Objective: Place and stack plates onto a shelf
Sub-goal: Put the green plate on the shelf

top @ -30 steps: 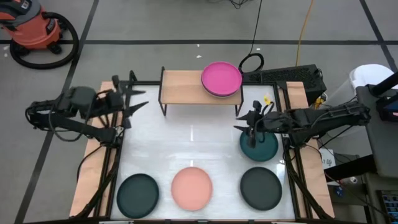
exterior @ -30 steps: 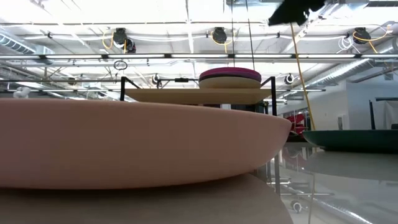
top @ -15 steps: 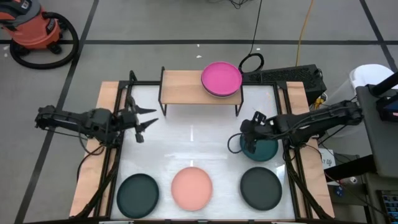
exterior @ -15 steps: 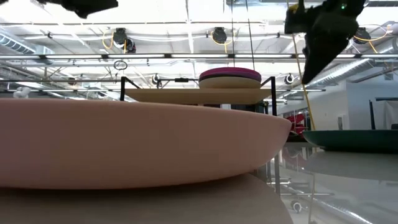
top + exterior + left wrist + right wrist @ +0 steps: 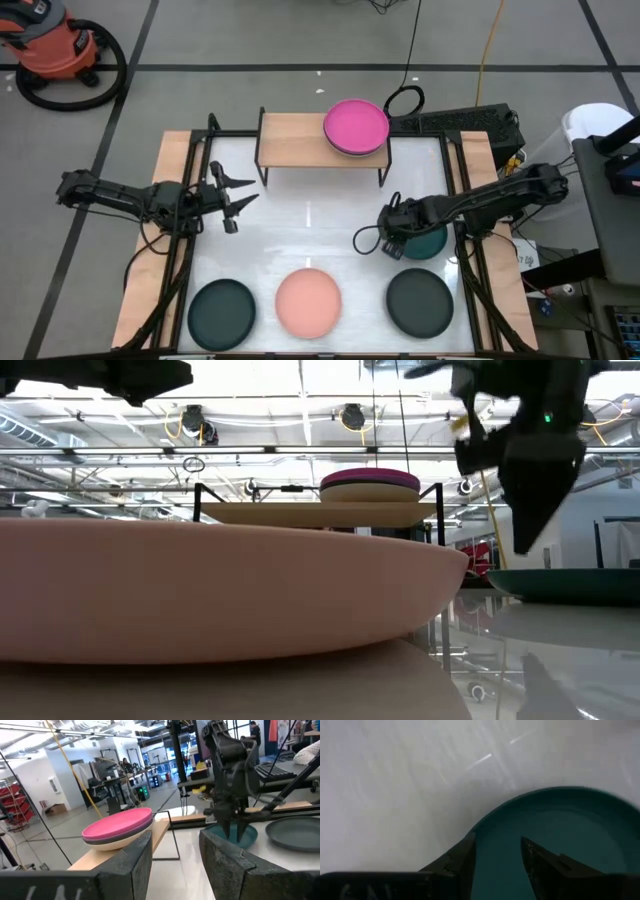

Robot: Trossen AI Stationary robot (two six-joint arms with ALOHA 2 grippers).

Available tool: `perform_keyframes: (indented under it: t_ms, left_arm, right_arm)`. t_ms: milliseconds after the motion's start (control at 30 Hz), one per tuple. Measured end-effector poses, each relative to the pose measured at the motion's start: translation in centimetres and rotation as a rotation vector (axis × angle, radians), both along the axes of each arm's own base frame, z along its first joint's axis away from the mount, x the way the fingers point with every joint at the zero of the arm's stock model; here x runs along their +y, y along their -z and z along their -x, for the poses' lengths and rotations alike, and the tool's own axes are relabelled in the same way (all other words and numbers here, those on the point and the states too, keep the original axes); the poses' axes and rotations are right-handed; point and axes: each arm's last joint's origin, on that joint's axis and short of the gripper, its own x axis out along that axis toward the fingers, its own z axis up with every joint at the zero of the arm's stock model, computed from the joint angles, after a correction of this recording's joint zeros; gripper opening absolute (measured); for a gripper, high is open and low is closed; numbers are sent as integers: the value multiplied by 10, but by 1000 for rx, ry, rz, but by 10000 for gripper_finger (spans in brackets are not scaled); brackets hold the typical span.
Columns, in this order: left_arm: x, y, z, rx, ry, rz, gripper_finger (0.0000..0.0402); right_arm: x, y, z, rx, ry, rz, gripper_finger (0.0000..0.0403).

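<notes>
Since a second ago the right gripper (image 5: 392, 243) has been brought down from above the teal plate (image 5: 428, 240) to that plate's left rim, and the left gripper (image 5: 232, 200) has been swung inward over the left part of the table (image 5: 310, 225), where it hangs with fingers spread.

From the right wrist view the right fingers (image 5: 459, 865) are seen apart, set over the teal plate's near edge, one seemingly outside the rim and one inside; whether the rim is touched cannot be told.

On the shelf (image 5: 295, 140), at its right end, a stack topped by a magenta plate (image 5: 355, 125) is seen. On the table three more plates lie in a front row: a dark green plate (image 5: 222, 313), a pink plate (image 5: 308, 302) and a charcoal plate (image 5: 420, 302).

The teal plate is judged to be stiff, fairly light and matte, hence not very slippery, though possibly breakable if dropped. Being shallow and flat on the table, it is best taken at the raised rim, pinched across the lip. Held at one edge only, it may be expected to droop or swing.
</notes>
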Motion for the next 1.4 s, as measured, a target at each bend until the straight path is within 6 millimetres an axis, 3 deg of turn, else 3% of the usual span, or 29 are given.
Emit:
perform_keyframes:
  t_ms: [133, 333, 633, 967, 1400]
  left_arm:
    - [0, 0, 0, 0, 0, 2, 168]
    - [0, 0, 0, -4, 1, 16, 168]
    - [0, 0, 0, -3, 2, 19, 168]
    - [0, 0, 0, -4, 3, 24, 168]
    - [0, 0, 0, -4, 4, 31, 168]
  right_arm:
    - [1, 19, 3, 11, 17, -50, 139]
    - [0, 33, 7, -14, 17, -57, 139]
    - [0, 26, 9, -52, 34, -69, 139]
    - [5, 6, 4, -218, 24, -103, 139]
    - [11, 29, -3, -122, 29, -47, 135]
